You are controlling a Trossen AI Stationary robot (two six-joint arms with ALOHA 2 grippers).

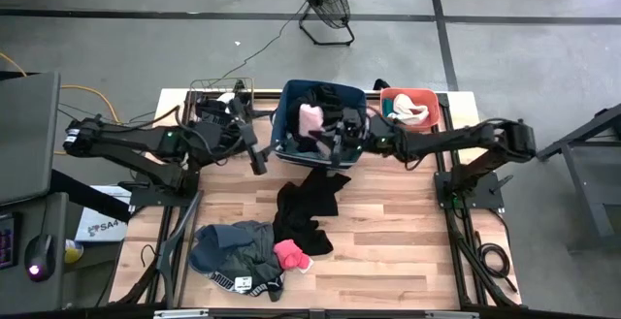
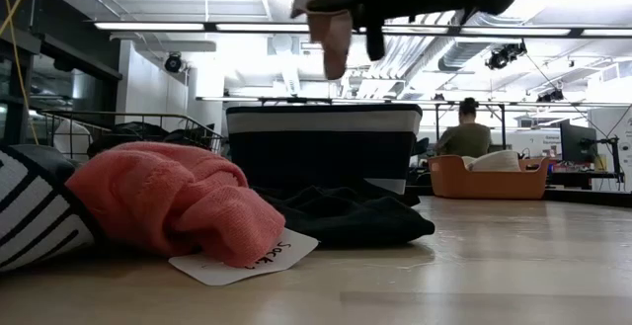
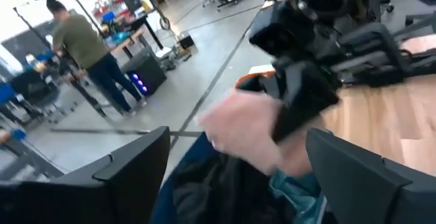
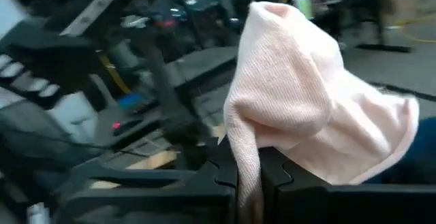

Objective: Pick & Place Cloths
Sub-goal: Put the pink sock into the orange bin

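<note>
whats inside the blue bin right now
Dark cloths fill the blue bin, and the right gripper holds a pale pink cloth above them. A teal cloth shows at the edge of the dark pile.

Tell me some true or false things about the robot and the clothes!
1. The right gripper is pinching a pale pink cloth. True.
2. The pale pink cloth lies flat on the table. False: it hangs in the air over the blue bin.
3. A bright pink cloth sits on the wooden table near a black one. True.
4. The coral tub is on the left side of the table. False: it sits at the back right, beside the blue bin.
5. The left gripper holds a black cloth. False: it holds nothing.
</note>
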